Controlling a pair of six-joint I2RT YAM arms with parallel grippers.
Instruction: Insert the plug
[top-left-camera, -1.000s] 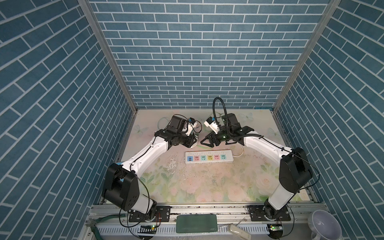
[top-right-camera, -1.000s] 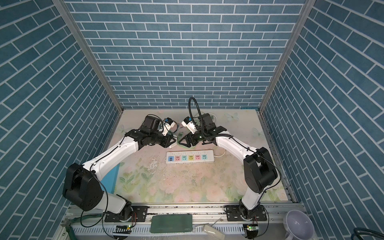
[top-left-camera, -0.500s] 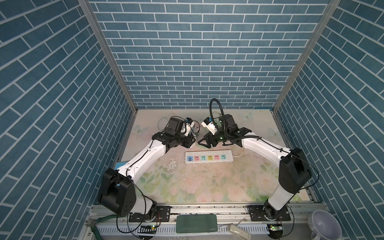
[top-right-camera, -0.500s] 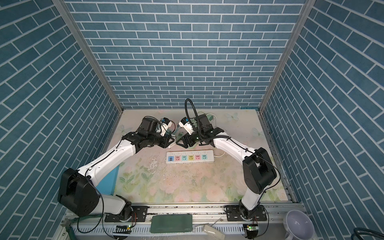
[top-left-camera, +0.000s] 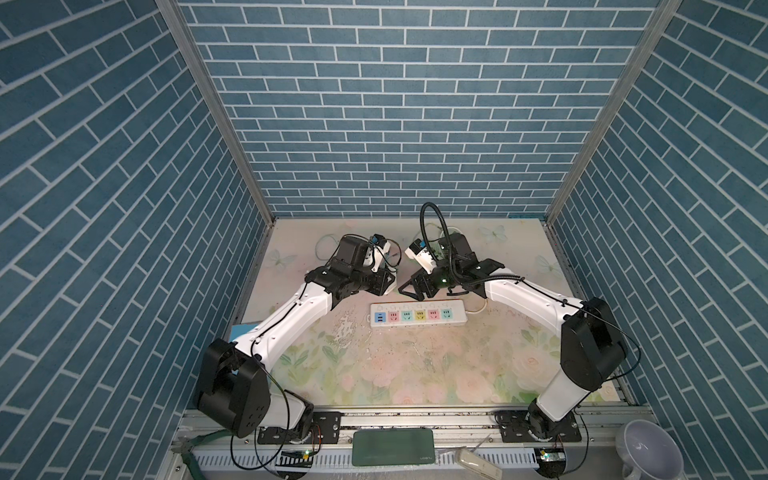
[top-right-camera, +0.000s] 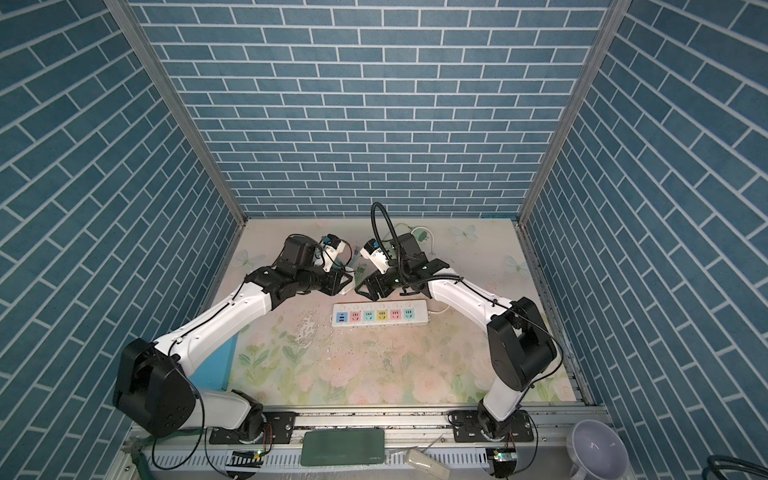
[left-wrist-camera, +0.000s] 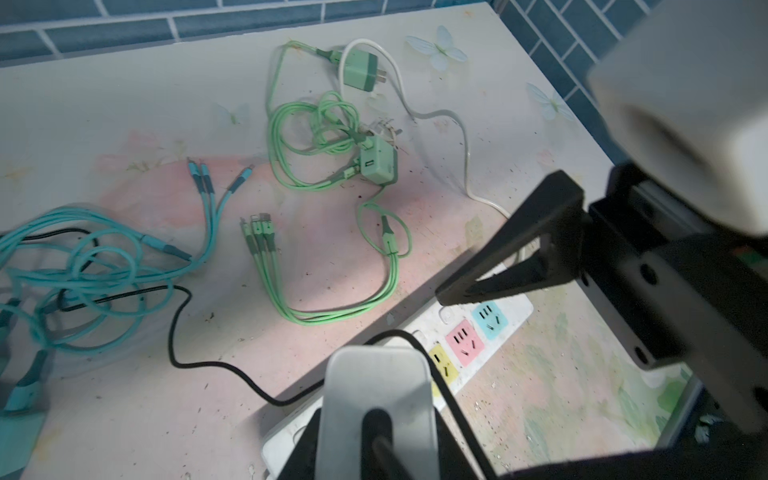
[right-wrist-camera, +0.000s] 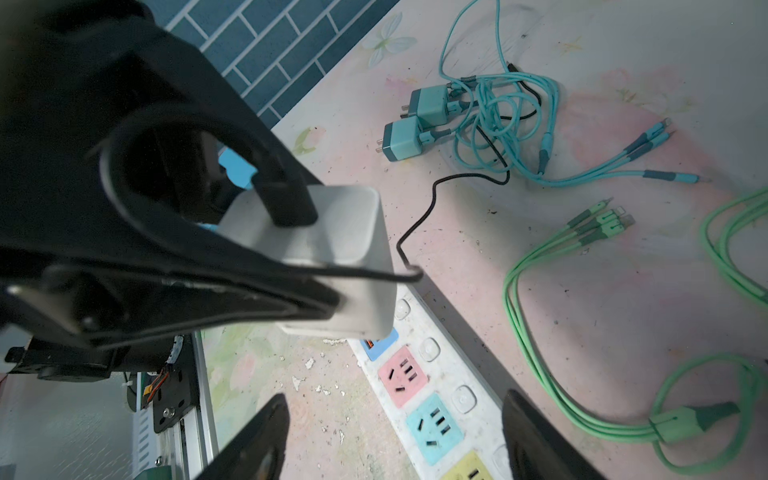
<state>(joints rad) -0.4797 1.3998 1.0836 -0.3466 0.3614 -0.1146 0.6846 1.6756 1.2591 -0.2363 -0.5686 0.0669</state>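
I hold the white plug (right-wrist-camera: 349, 249) clamped in my left gripper (left-wrist-camera: 380, 446), just above the blue end of the power strip (top-left-camera: 417, 316). My right gripper (right-wrist-camera: 392, 436) hovers beside it over the strip's pink and teal sockets, spread wide and holding nothing. A green charger (left-wrist-camera: 376, 166) lies beyond the strip on the bench (top-left-camera: 415, 374).

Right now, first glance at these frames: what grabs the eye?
The left gripper is shut on a white charger with a black cable, held just over the blue end of the power strip. The right gripper stands open close by, above the strip's pastel sockets. Behind the strip, tangled green cables and teal cables lie with their chargers on the floral table.
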